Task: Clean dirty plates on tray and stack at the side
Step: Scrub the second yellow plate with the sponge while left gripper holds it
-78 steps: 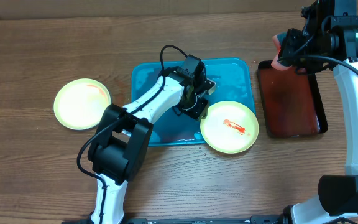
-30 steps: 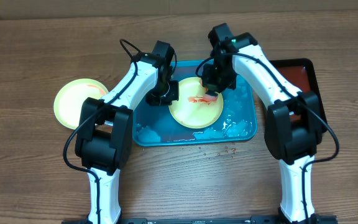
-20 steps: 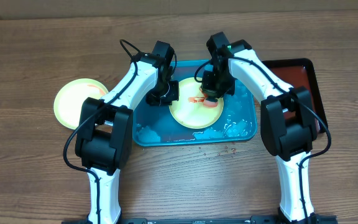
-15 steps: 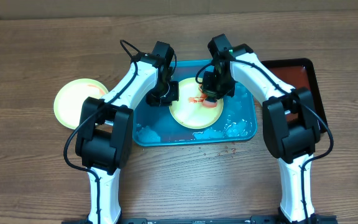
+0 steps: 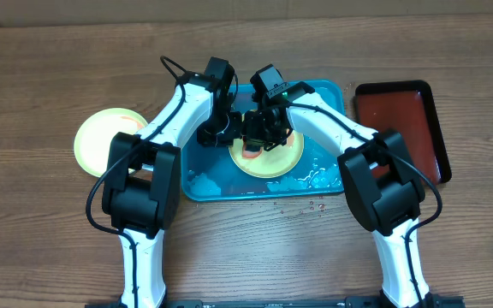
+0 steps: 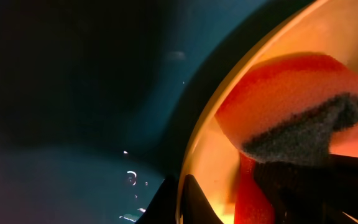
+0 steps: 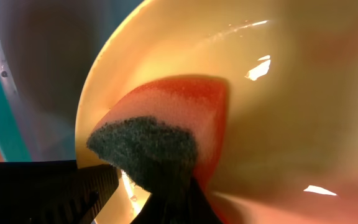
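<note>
- Stage: scrub in progress, judged under halfway. Nothing is stacked yet.
- One yellow-green plate (image 5: 276, 161) is seated in the teal tray (image 5: 332, 111), centre of the overhead frame.
- The left fingers (image 6: 190, 200) are set narrow and appear pinched on that plate's rim at its left edge, so the plate is judged steadied.
- The right fingers (image 7: 160, 202) are clamped on the orange sponge (image 7: 179, 106), with its dark scouring face nearest the fingers. The sponge is pressed to the plate's inner face close to the left rim.
- Any sauce under the sponge is hidden, so this plate cannot be called clean.
- Water (image 5: 199, 181) is seen along the lower edge of the tray.
- A second plate (image 5: 109, 145) lies on the desk (image 5: 41, 239) at frame left, well apart from the tray. A faint red smear shows near its upper rim (so it is judged still unwashed).
- A third plate is not seen in any view.
- A dark red tray (image 5: 400, 128) sits at upper right, near the teal one.
- Left to do: this scrub finished, the second plate washed, plates stacked at the side.
</note>
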`<act>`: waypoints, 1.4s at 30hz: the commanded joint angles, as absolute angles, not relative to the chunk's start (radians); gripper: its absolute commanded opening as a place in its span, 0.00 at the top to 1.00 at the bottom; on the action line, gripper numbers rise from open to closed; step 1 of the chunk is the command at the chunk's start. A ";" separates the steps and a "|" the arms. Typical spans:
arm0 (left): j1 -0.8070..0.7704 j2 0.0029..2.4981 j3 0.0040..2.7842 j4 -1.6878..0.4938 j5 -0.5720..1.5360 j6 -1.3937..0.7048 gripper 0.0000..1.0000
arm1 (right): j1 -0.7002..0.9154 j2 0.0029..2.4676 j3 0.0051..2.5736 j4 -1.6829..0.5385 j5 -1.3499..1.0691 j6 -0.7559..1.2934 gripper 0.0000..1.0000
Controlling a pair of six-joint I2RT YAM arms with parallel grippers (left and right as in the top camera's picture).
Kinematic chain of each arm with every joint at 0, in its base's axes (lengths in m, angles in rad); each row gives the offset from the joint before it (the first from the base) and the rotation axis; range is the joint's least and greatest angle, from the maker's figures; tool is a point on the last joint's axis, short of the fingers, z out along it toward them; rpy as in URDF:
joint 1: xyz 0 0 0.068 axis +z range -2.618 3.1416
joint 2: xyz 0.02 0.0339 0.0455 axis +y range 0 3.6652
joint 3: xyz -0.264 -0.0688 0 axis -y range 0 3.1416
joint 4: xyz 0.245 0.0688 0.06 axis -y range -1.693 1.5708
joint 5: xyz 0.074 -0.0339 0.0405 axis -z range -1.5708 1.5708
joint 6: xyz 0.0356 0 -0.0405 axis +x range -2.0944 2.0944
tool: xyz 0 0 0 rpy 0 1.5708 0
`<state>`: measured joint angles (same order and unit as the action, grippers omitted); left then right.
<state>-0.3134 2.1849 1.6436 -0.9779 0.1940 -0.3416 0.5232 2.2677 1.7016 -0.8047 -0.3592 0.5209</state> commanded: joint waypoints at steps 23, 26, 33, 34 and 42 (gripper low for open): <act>-0.327 2.196 1.662 -0.950 0.252 -0.337 0.96 | 0.347 2.278 1.736 -1.158 0.319 0.524 0.96; -0.314 2.195 1.662 -0.955 0.252 -0.337 0.96 | 0.347 2.279 1.735 -1.147 0.316 0.524 0.96; -0.290 2.196 1.662 -0.962 0.254 -0.337 0.96 | 0.366 2.312 1.687 -1.107 -0.102 0.463 0.96; -0.289 2.196 1.662 -0.963 0.256 -0.337 0.96 | 0.373 2.314 1.673 -1.100 -0.168 0.463 0.96; -0.289 2.196 1.662 -0.964 0.264 -0.337 0.96 | 0.458 2.317 1.617 -0.970 -0.492 0.440 0.96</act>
